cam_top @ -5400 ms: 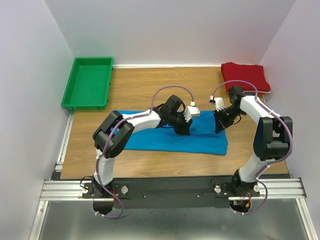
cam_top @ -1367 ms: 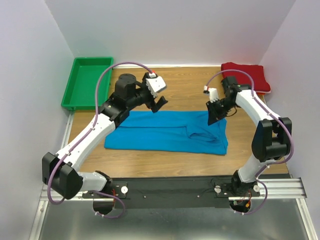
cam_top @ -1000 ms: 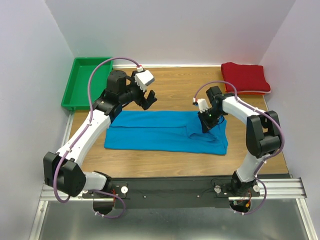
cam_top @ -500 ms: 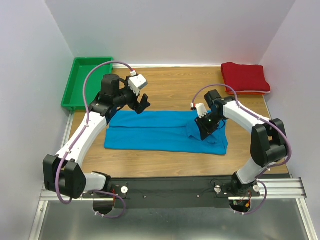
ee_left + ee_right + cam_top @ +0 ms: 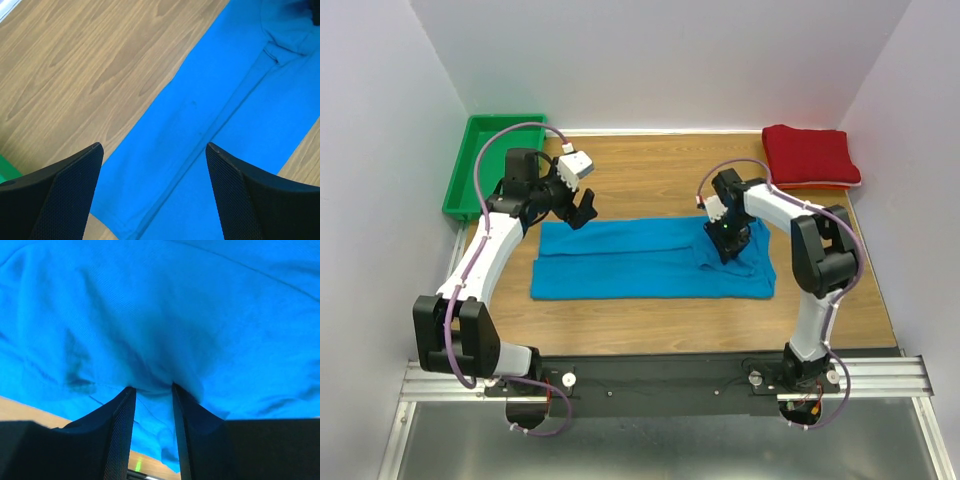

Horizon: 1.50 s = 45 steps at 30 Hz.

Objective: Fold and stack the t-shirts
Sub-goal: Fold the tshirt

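Observation:
The bright blue t-shirt (image 5: pixel 640 262) lies spread as a long folded strip across the middle of the table, bunched near its right end. The dark red t-shirt (image 5: pixel 810 155) sits folded in the far right corner. My left gripper (image 5: pixel 582 210) hovers open above the blue shirt's far left corner; in the left wrist view, its gripper (image 5: pixel 154 147) is wide and empty over the blue cloth (image 5: pixel 225 90). My right gripper (image 5: pixel 720 250) presses down into the bunched part. Its jaws (image 5: pixel 152 388) stand partly open, tips sunk in the blue cloth (image 5: pixel 160 315).
A green plastic tray (image 5: pixel 495 165) stands at the far left corner, just left of the left arm. White walls close in the table on three sides. Bare wood shows behind and in front of the blue shirt.
The left arm has swung left and higher, gripper now open, to the blue shirt's left end. The right gripper has moved down into the bunched cloth and its jaws have parted.

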Motion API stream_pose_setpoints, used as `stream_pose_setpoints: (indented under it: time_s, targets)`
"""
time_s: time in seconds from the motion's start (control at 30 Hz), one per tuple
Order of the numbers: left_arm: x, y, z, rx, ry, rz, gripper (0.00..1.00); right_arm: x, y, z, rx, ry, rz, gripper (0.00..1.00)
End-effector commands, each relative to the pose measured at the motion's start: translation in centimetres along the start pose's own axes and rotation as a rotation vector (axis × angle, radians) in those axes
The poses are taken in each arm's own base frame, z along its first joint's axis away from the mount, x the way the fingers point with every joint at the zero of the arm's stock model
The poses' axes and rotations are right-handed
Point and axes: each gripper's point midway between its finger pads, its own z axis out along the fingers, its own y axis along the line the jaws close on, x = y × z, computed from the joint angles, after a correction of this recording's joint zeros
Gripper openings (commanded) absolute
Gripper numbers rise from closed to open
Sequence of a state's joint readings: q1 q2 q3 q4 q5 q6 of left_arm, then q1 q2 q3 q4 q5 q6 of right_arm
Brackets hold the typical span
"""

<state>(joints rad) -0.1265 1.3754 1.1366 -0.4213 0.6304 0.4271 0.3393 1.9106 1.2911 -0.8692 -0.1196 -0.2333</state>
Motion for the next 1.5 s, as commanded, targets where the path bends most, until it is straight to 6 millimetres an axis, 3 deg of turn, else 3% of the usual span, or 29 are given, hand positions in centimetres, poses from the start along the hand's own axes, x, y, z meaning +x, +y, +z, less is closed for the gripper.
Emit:
stream_pose_setpoints:
  time_s: [0.0, 0.1, 0.13, 0.17, 0.23, 0.27, 0.3, 0.37, 0.4, 0.43, 0.53, 0.6, 0.63, 0.67, 0.7, 0.73, 0.77, 0.8, 0.87, 0.97, 1.0, 1.03, 1.1, 1.23, 1.37, 1.4, 1.47]
  targets:
    - [0.4, 0.0, -0.6, 0.022, -0.018, -0.009, 0.91, -3.5, -4.0, 2.2, 0.167, -0.003, -0.067, 0.41]
    - [1.3, 0.5, -0.4, 0.010, -0.008, -0.011, 0.91, -8.1, -5.1, 3.0, 0.199, -0.044, -0.132, 0.41]
    - [1.7, 0.7, -0.3, 0.005, 0.000, -0.017, 0.91, -8.7, -5.4, 4.9, 0.197, -0.015, -0.148, 0.41]
    - [2.1, 0.8, -0.2, 0.001, 0.008, -0.023, 0.91, -12.4, -6.2, 3.6, 0.238, -0.088, -0.182, 0.41]
    - [3.2, 1.4, 0.0, -0.008, 0.029, -0.051, 0.91, -15.4, -6.5, 4.1, 0.272, -0.115, -0.238, 0.41]
    - [3.7, 1.6, 0.1, -0.010, 0.039, -0.060, 0.91, -16.7, -7.0, 5.8, 0.294, -0.108, -0.259, 0.41]
    - [4.3, 2.0, 0.1, -0.026, 0.061, -0.063, 0.91, -20.8, -8.1, 3.5, 0.377, -0.199, -0.285, 0.42]
    - [5.9, 2.5, 0.8, -0.022, 0.115, -0.053, 0.91, -24.4, -10.7, 1.4, 0.534, -0.268, -0.261, 0.43]
    - [7.1, 2.8, 1.2, -0.015, 0.162, -0.027, 0.91, -27.3, -11.8, -0.3, 0.608, -0.349, -0.241, 0.44]
    - [7.8, 3.1, 1.3, -0.022, 0.188, -0.019, 0.91, -28.5, -12.9, -1.6, 0.682, -0.389, -0.216, 0.45]
    - [9.9, 4.4, 1.7, -0.056, 0.277, 0.035, 0.91, -30.4, -13.6, -6.0, 0.748, -0.526, -0.167, 0.54]
    - [10.9, 5.1, 1.8, -0.078, 0.324, 0.066, 0.89, -30.4, -13.1, -8.0, 0.750, -0.586, -0.154, 0.59]
    - [11.2, 5.3, 1.9, -0.083, 0.341, 0.084, 0.87, -30.4, -12.6, -11.6, 0.757, -0.654, -0.143, 0.64]
    - [11.8, 5.3, 2.4, -0.090, 0.381, 0.117, 0.86, -29.7, -12.2, -10.8, 0.734, -0.647, -0.143, 0.65]
    - [12.1, 5.4, 2.7, -0.096, 0.392, 0.130, 0.86, -29.4, -11.9, -12.8, 0.735, -0.677, -0.132, 0.66]
    - [12.5, 5.4, 3.1, -0.093, 0.411, 0.139, 0.86, -28.9, -11.7, -13.4, 0.734, -0.677, -0.126, 0.67]
    - [12.8, 5.3, 3.4, -0.092, 0.423, 0.148, 0.85, -28.5, -11.5, -13.7, 0.729, -0.676, -0.129, 0.68]
    - [13.0, 5.0, 3.8, -0.098, 0.449, 0.174, 0.85, -27.5, -11.4, -12.7, 0.720, -0.645, -0.131, 0.68]
    - [13.8, 5.4, 4.3, -0.135, 0.493, 0.205, 0.83, -26.2, -11.1, -13.2, 0.707, -0.638, -0.128, 0.71]
    - [15.3, 4.3, 5.7, -0.126, 0.558, 0.243, 0.81, -24.9, -10.4, -13.4, 0.679, -0.633, -0.123, 0.73]
    - [15.9, 4.3, 5.8, -0.133, 0.582, 0.250, 0.77, -24.4, -10.0, -14.2, 0.666, -0.644, -0.116, 0.73]
    - [16.7, 4.1, 6.0, -0.140, 0.621, 0.261, 0.75, -23.6, -9.9, -13.4, 0.655, -0.620, -0.119, 0.74]
    - [18.2, 3.8, 6.1, -0.134, 0.677, 0.265, 0.69, -22.7, -9.4, -14.1, 0.636, -0.623, -0.111, 0.75]
    - [20.7, 0.4, 5.4, -0.072, 0.771, 0.321, 0.65, -20.7, -9.0, -13.9, 0.606, -0.598, -0.103, 0.75]
    - [21.1, -4.8, 4.9, 0.026, 0.777, 0.344, 0.60, -18.9, -9.1, -13.3, 0.570, -0.569, -0.089, 0.75]
    - [21.7, -7.7, 4.9, 0.098, 0.784, 0.336, 0.58, -18.5, -9.2, -13.2, 0.558, -0.558, -0.084, 0.76]
    - [21.3, -10.7, 4.8, 0.148, 0.767, 0.349, 0.56, -17.7, -9.2, -12.9, 0.540, -0.541, -0.084, 0.76]
